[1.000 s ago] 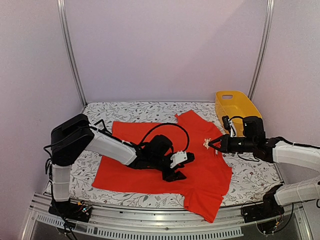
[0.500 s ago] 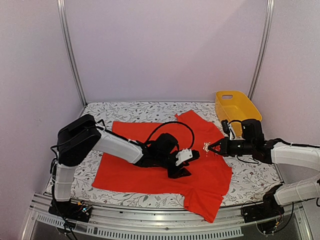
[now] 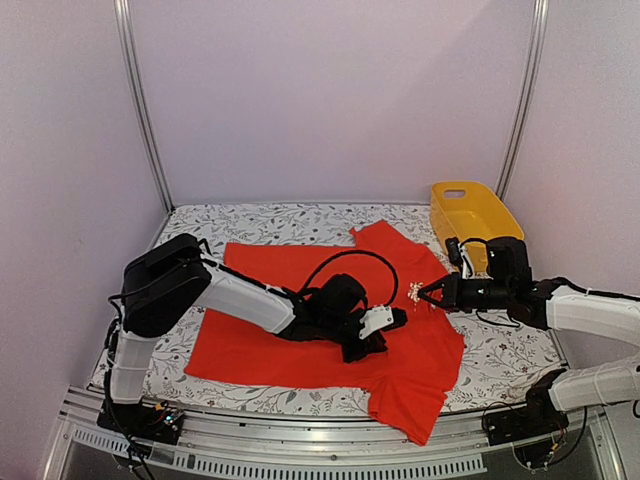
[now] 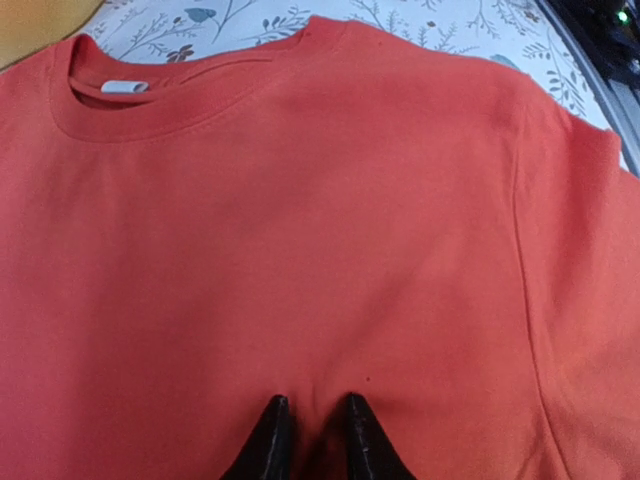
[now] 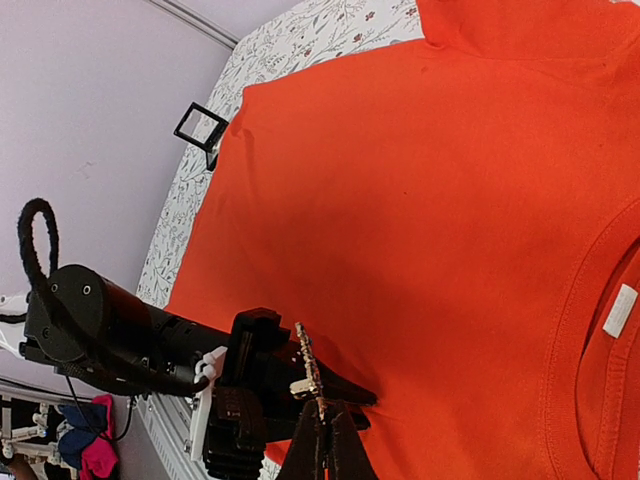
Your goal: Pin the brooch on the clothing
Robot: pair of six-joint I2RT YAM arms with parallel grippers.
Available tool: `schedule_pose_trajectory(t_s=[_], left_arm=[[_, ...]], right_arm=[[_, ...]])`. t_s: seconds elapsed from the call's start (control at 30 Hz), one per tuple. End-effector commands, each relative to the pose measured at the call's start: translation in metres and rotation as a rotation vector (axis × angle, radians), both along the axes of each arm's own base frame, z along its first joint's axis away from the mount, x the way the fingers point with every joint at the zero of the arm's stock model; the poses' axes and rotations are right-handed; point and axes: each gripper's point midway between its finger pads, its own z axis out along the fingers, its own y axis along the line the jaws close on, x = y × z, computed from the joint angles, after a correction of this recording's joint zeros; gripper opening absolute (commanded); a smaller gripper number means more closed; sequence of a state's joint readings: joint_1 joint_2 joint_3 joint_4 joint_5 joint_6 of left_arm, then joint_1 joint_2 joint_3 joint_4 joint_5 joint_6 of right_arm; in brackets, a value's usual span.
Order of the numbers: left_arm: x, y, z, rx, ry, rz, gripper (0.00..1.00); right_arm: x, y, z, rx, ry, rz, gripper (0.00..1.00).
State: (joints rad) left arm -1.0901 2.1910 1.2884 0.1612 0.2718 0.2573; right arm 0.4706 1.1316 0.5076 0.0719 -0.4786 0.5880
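The red-orange T-shirt point(image 3: 260, 262) lies spread flat on the floral table; it also fills the left wrist view point(image 4: 300, 200) and the right wrist view point(image 5: 430, 180). My left gripper point(image 3: 398, 318) rests on the shirt's chest, its black jaws closed on a small raised fold of cloth point(image 4: 311, 415); it also shows in the right wrist view point(image 5: 370, 397). My right gripper point(image 3: 422, 293) is shut on the tiny glittery brooch point(image 3: 412, 292). It holds the brooch edge-on point(image 5: 308, 361) well above the left fingertips and to their right, and its own tips point(image 5: 323, 415) clamp the brooch's base.
A yellow plastic basket point(image 3: 470, 215) stands at the back right, behind the right arm. A small black square box point(image 5: 203, 127) sits off the shirt's far edge. The left arm's cable point(image 3: 345, 256) loops over the shirt. One of the shirt's sleeves hangs over the table's front edge point(image 3: 405, 415).
My left gripper has slid a little to the right over the shirt, still left of the brooch. My right gripper with the brooch has barely moved.
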Motion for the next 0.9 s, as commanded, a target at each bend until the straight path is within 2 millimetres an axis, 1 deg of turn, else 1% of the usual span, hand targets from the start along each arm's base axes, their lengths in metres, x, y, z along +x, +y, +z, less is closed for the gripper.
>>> schedule_pose_trajectory(t_s=[0.0,0.07,0.23,0.33,0.4,0.47,0.57,0.67,0.87], left_arm=[[-0.01,0.008,-0.004,0.029,0.026,-0.003,0.13],[-0.011,0.007,0.006,0.004,0.025,-0.005,0.11],[-0.005,0.002,0.021,-0.03,0.007,0.007,0.0],[-0.002,0.0,0.028,-0.048,0.012,0.016,0.0],[-0.005,0.0,0.032,-0.065,0.022,0.006,0.0],[-0.005,0.0,0.034,-0.076,0.019,0.007,0.0],[0.0,0.001,0.037,-0.087,0.016,0.023,0.0],[0.002,0.0,0.042,-0.1,0.017,0.021,0.0],[0.0,-0.003,0.048,-0.124,0.026,0.017,0.0]], right_arm=[[0.005,-0.002,0.006,0.003,-0.015,-0.025,0.0],[0.005,-0.003,0.006,0.001,-0.014,-0.028,0.0],[0.004,-0.003,0.001,-0.004,-0.01,-0.027,0.0],[0.002,-0.002,0.001,0.009,-0.014,-0.016,0.0],[0.002,-0.002,0.0,0.016,-0.02,-0.017,0.0],[0.001,-0.002,-0.002,0.026,-0.024,-0.021,0.0],[0.001,-0.001,-0.004,0.056,-0.016,-0.032,0.0],[0.004,-0.001,-0.007,0.063,-0.008,-0.044,0.0],[0.009,0.003,-0.008,0.117,0.001,-0.059,0.0]])
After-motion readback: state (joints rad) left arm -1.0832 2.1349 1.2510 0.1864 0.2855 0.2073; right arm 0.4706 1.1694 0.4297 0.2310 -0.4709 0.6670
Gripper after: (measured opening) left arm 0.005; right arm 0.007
